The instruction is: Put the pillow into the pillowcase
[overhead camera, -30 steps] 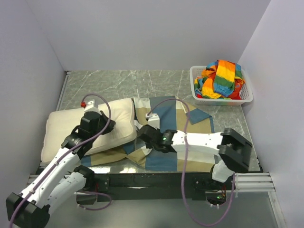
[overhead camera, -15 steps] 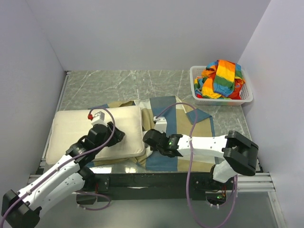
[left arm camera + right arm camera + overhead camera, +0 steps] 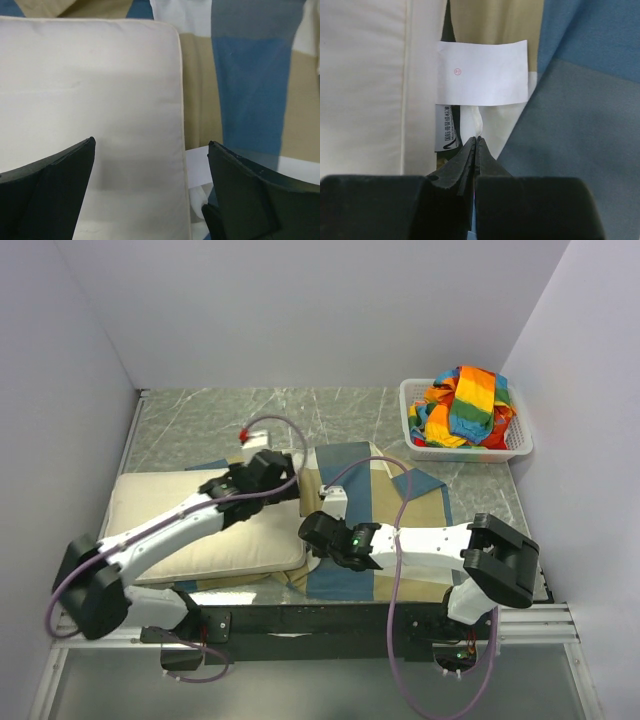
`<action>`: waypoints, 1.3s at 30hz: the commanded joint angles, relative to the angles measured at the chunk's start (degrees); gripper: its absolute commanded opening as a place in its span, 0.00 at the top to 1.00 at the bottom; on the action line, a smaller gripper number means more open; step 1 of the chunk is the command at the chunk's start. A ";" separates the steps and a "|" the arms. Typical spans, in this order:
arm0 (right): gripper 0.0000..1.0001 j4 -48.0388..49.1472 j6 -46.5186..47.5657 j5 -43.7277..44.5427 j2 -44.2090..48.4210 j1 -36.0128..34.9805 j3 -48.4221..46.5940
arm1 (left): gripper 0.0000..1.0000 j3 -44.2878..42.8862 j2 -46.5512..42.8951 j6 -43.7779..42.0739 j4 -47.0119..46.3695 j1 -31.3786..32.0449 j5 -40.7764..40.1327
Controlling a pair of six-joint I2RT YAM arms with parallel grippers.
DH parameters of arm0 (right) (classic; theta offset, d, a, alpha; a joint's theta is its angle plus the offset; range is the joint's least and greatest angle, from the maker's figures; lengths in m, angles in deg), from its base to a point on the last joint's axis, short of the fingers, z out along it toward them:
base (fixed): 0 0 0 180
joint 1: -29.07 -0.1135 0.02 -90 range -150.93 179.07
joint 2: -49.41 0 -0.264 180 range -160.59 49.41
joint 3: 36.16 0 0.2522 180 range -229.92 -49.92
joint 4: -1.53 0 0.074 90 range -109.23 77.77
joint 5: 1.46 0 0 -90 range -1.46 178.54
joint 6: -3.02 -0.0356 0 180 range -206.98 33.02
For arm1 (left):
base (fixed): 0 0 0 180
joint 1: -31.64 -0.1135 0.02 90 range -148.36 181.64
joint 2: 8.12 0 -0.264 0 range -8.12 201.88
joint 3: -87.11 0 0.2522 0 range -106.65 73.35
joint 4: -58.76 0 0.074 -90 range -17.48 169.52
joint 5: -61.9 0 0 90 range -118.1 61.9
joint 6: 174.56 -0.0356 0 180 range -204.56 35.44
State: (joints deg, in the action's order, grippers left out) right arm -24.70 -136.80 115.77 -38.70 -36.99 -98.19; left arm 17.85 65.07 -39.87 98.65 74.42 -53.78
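Little is done: the pillow [image 3: 250,545] lies wholly outside, near left on the tabletop [image 3: 220,410], its right edge overlapping the pillowcase [image 3: 340,452] spread at centre. The left hand [image 3: 151,143] is spread above that edge, holding nothing. The right hand [image 3: 476,140] is pressed together beside the case's label [image 3: 482,72]; whether it pinches cloth I cannot tell. One pillow, one pillowcase, two hands

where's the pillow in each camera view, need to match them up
Top external: the pillow lies left of centre, towards the near edge.
Left wrist: it fills the left and middle of the picture.
Right wrist: it runs as a strip down the left side.
Shared landmark: the pillowcase, whose blue block lies just right of the pillow's seam in every view.
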 commanded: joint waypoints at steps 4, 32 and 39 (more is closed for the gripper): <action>1.00 5.69 -0.54 -1.29 1.28 1.11 3.27 | 0.01 -2.24 11.97 -3.21 -1.86 3.27 -2.54; 0.59 8.17 21.60 -16.76 -7.76 9.90 -14.19 | 0.99 19.12 -19.92 7.25 -6.44 0.19 -0.43; 0.57 0.26 21.35 -15.88 -18.30 10.51 -24.15 | 0.99 16.92 -21.33 11.39 -4.25 0.02 -4.21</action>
State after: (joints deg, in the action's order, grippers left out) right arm -19.67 -116.76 100.18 -52.50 -26.78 -117.71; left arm 37.45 44.81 -32.20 94.89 74.84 -54.85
